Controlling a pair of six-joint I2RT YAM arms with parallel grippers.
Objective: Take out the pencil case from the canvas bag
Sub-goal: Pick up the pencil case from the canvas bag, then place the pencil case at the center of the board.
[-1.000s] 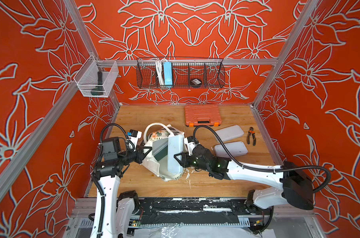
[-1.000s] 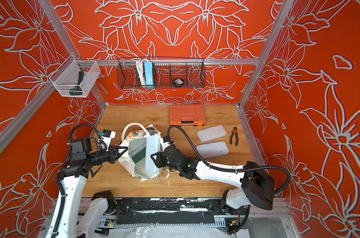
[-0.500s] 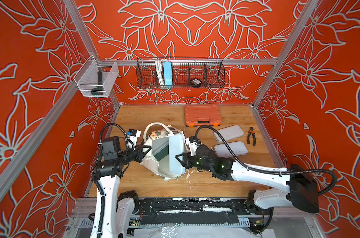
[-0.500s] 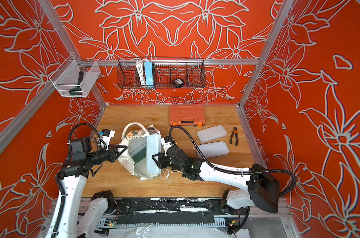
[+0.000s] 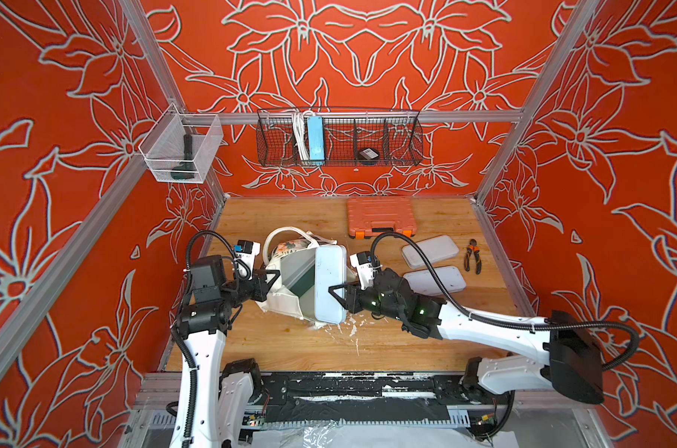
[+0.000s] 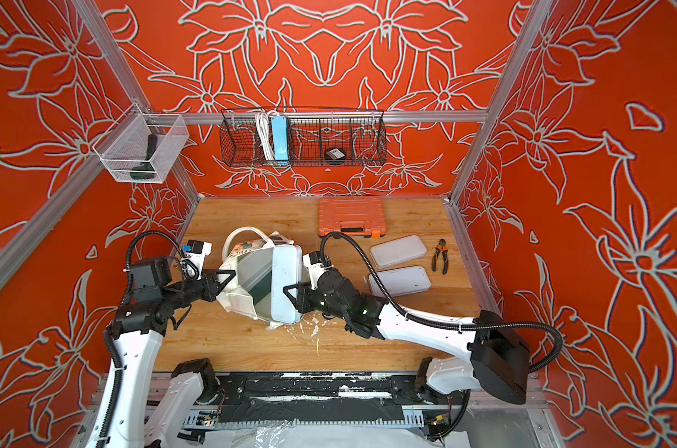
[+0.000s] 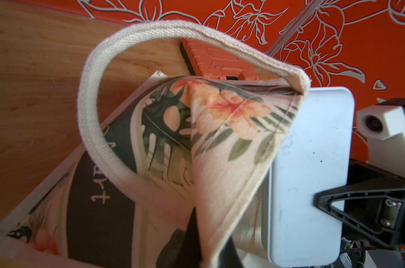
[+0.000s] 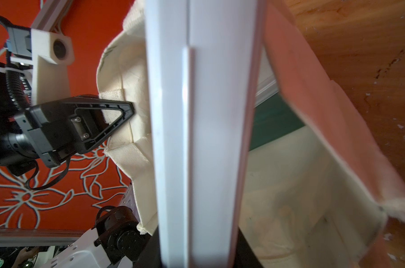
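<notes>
The cream canvas bag (image 5: 280,304) (image 6: 234,300) lies on the wood with its mouth turned toward the right arm. Its flower print (image 7: 220,130) faces the left wrist camera. My left gripper (image 5: 269,277) (image 6: 226,279) (image 7: 208,250) is shut on the bag's cloth edge. My right gripper (image 5: 338,296) (image 6: 292,296) (image 8: 198,259) is shut on the white pencil case (image 5: 330,283) (image 6: 286,283) (image 7: 312,150) (image 8: 196,139). The case is held up in the air at the bag's mouth, with cloth on both sides of it in the right wrist view. A flat grey and dark green item (image 5: 298,277) shows inside the bag.
An orange tool case (image 5: 381,215) lies at the back. Two more white cases (image 5: 430,251) (image 5: 433,280) and a pair of pliers (image 5: 472,256) lie to the right. A wire basket (image 5: 338,137) and a clear bin (image 5: 181,149) hang on the walls. White flecks dot the wood near the bag.
The right arm's elbow has swung a little to the right. The pencil case, the bag and the left arm stay almost where they were.
</notes>
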